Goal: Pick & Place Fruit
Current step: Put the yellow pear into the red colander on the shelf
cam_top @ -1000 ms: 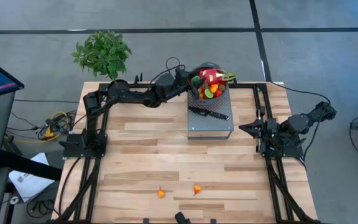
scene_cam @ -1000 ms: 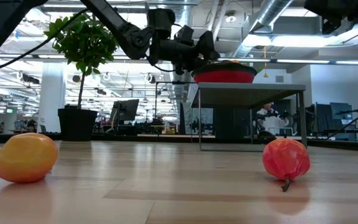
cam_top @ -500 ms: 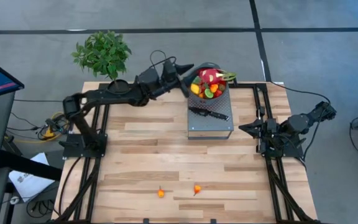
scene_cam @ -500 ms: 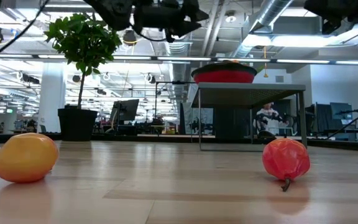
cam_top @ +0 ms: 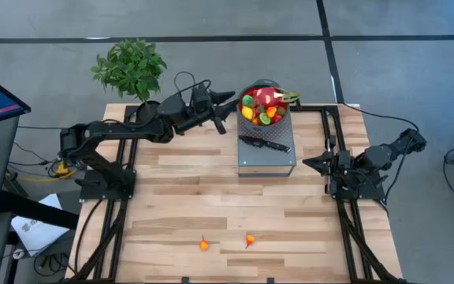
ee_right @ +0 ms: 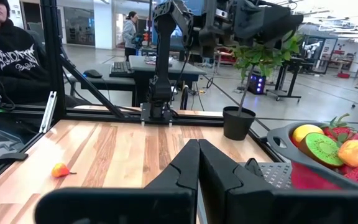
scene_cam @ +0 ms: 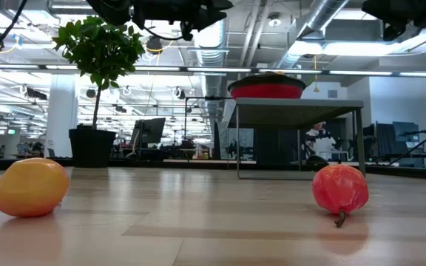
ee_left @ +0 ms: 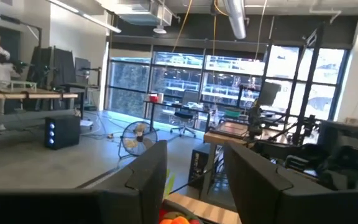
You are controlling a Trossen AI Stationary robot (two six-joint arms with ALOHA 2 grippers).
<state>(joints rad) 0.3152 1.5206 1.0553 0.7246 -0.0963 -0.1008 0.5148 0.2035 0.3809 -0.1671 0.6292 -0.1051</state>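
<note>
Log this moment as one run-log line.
left tool: raised beside bowl, nothing held | right tool: shut, parked at right edge | fruit: piled in bowl; two loose at front edge | knife: on stand

Red bowl (cam_top: 265, 106), grey rim, holds red, orange, yellow and green fruit (cam_top: 260, 112). Surface (cam_top: 180, 205): pale striped wood. Orange fruit (cam_top: 204, 244) and red-orange fruit (cam_top: 251, 240) lie apart. Knife (cam_top: 265, 143): black.

Left pincer (cam_top: 228, 96) raised, fingers parted, empty; right pincer (cam_top: 309, 162) closed, arm folded.
</note>
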